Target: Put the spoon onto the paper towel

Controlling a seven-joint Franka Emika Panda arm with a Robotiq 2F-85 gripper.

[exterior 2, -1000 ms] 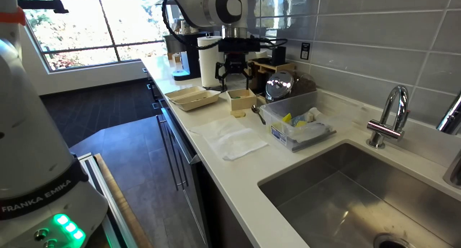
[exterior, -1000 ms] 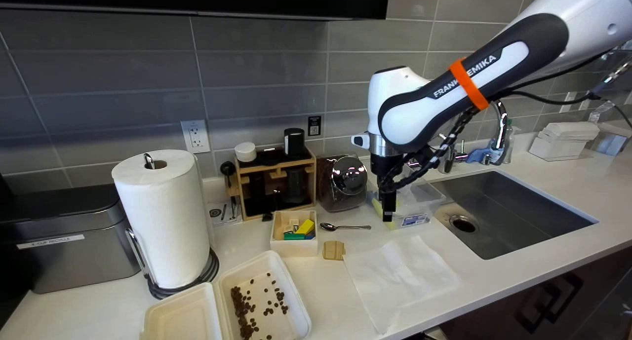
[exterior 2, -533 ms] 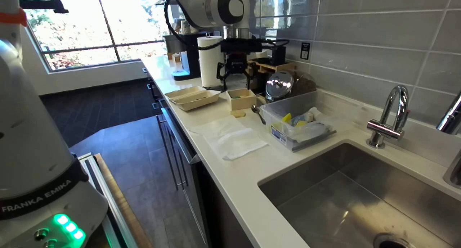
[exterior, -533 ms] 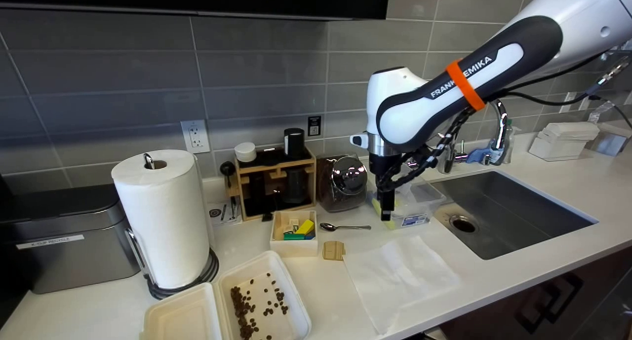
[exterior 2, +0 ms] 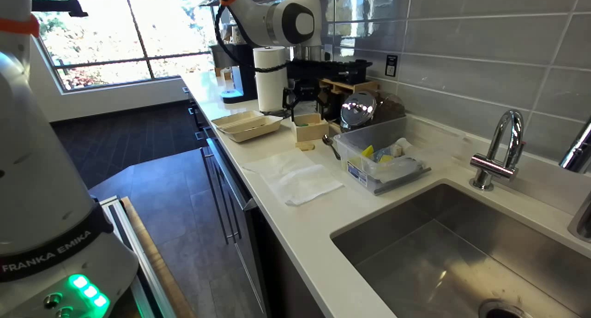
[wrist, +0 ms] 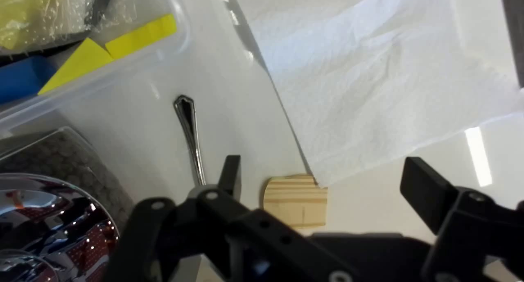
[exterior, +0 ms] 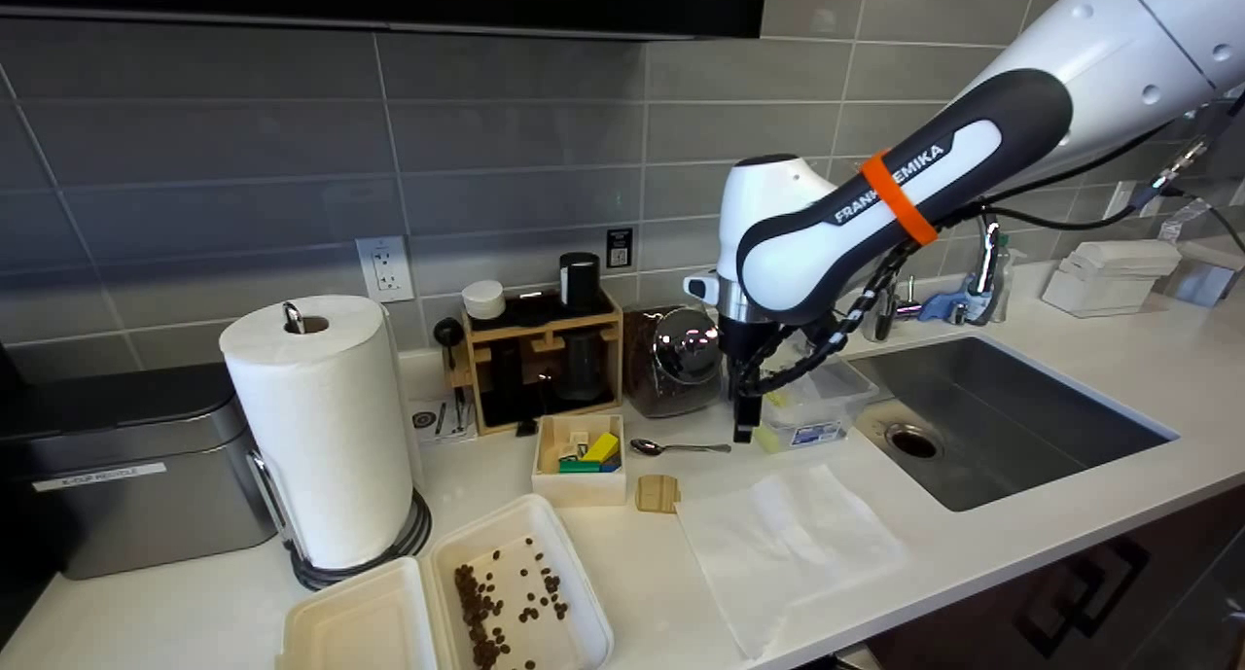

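The thin grey metal spoon lies on the counter in both exterior views, beside the clear bin. In the wrist view its handle shows left of my left finger; its bowl is hidden behind the gripper. The white, slightly crinkled paper towel lies flat in front of the spoon; it fills the upper right of the wrist view. My gripper is open and empty, pointing down above the counter. In an exterior view the gripper shows both fingers apart.
A small wooden piece touches the towel's corner, below my fingers. A wooden box with blocks, a takeout container with beans, a glass jar and the sink stand around. The paper towel roll stands farther off.
My arm and gripper have moved lower, and a little toward the spoon's side. The gripper stays open. The spoon and paper towel have not moved.
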